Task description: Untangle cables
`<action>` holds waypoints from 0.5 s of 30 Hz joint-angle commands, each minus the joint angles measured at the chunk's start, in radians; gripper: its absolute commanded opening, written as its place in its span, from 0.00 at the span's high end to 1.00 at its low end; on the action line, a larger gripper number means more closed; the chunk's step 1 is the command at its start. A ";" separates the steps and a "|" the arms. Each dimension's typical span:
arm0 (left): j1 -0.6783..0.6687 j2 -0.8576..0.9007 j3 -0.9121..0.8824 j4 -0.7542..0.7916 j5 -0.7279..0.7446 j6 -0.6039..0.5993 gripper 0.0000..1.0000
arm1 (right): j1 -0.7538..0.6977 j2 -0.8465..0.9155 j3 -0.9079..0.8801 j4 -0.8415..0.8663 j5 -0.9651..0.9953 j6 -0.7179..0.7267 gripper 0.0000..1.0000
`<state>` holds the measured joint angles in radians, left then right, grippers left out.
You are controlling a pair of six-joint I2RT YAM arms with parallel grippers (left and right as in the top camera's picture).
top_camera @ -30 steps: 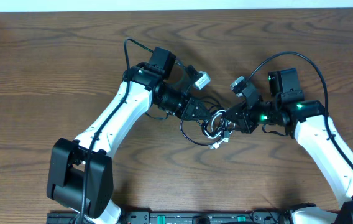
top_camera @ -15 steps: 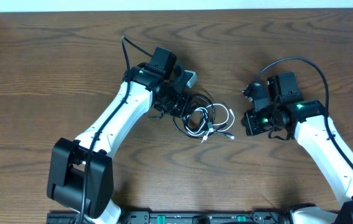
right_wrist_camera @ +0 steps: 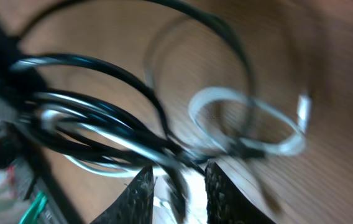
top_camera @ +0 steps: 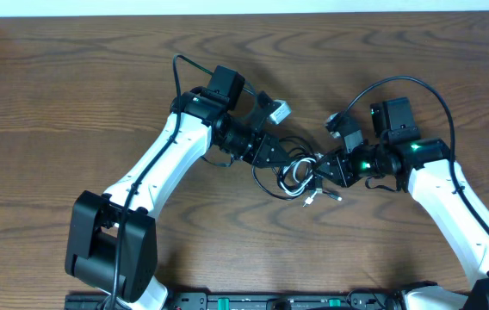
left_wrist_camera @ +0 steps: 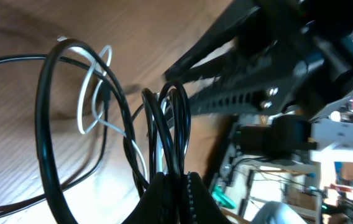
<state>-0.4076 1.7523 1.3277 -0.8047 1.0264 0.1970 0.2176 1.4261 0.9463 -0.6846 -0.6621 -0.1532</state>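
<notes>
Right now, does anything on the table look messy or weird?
Yes. The black cable and white cable hang snarled in one bundle over the middle of the table, loops crossing through each other. The left arm's jaws pinch several black loops.

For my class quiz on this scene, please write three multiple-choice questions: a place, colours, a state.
1. Where is the tangle? A) between left hand and right hand B) at the picture's far left C) on an arm
2. Cable colours? A) red, blue B) black, white C) only black
3. Left hand? A) open, empty B) shut on the black cable C) unseen
Answers: A, overhead shows it between both hands; B, the black cable and the white cable cross; B, its wrist view shows black loops clamped.
</notes>
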 commanded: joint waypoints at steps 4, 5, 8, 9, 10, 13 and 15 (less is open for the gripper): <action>0.002 -0.013 -0.007 -0.003 0.119 0.038 0.93 | 0.006 0.005 0.000 0.054 -0.165 -0.099 0.80; 0.002 -0.013 -0.008 -0.003 0.119 0.038 0.92 | 0.006 0.005 0.000 0.063 -0.166 -0.098 0.83; 0.002 -0.013 -0.008 -0.003 0.132 0.038 0.93 | 0.006 0.005 0.000 0.090 -0.169 -0.098 0.93; 0.002 -0.013 -0.008 -0.002 0.138 0.038 0.93 | 0.006 0.005 0.000 0.093 -0.169 -0.098 0.95; 0.002 -0.013 -0.007 -0.002 0.136 0.039 0.93 | 0.006 0.005 0.000 0.098 -0.169 -0.098 0.99; 0.003 -0.013 -0.007 0.006 0.094 0.038 0.92 | 0.006 0.005 0.000 0.091 -0.182 -0.098 0.99; 0.003 -0.013 -0.008 0.010 0.011 0.037 0.92 | 0.006 0.005 0.000 0.065 -0.183 -0.098 0.99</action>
<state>-0.3992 1.7523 1.3277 -0.8017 1.0893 0.2142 0.2173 1.4265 0.9459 -0.6094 -0.7712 -0.2432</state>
